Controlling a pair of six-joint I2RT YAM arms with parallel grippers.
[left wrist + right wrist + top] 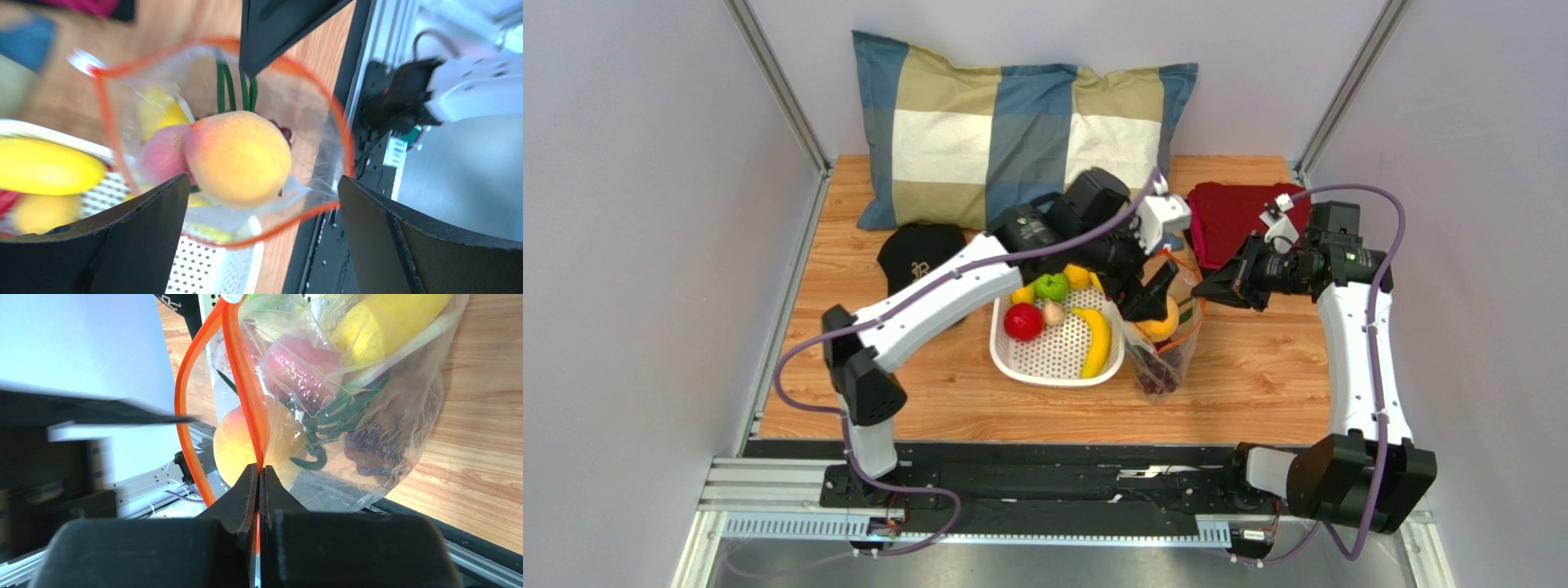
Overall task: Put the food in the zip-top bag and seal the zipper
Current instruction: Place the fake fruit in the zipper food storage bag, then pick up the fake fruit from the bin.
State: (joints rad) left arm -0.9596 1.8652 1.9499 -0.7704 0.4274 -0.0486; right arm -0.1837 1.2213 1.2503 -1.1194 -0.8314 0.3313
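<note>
The right gripper (258,478) has its black fingers pressed together on the thin orange-red zipper strip (244,380), pinching the rim on the bag's right side. The left gripper (264,226) hangs above the mouth with its fingers spread wide, gripping nothing.

From the top camera the left arm covers only the left part of the mouth, and the rim's right side shows. In the left wrist view the edges are blurred.

The clear crinkly zip-top bag (405,404) stands upright on the wooden table (1259,380), just right of the white perforated plastic basket (1057,355); whether they touch I cannot tell. Its mouth gapes in a rounded loop, unsealed.

A round yellow-orange fruit (236,158) sits highest in the bag, against a pink peach (299,370). Lower down lie green scallions (334,410), dark purple grapes (374,444) and a yellow piece (383,321) too creased over to identify.

A red apple (1022,321), a green apple (1052,287) and a yellow banana (1096,341) lie in the basket.
</note>
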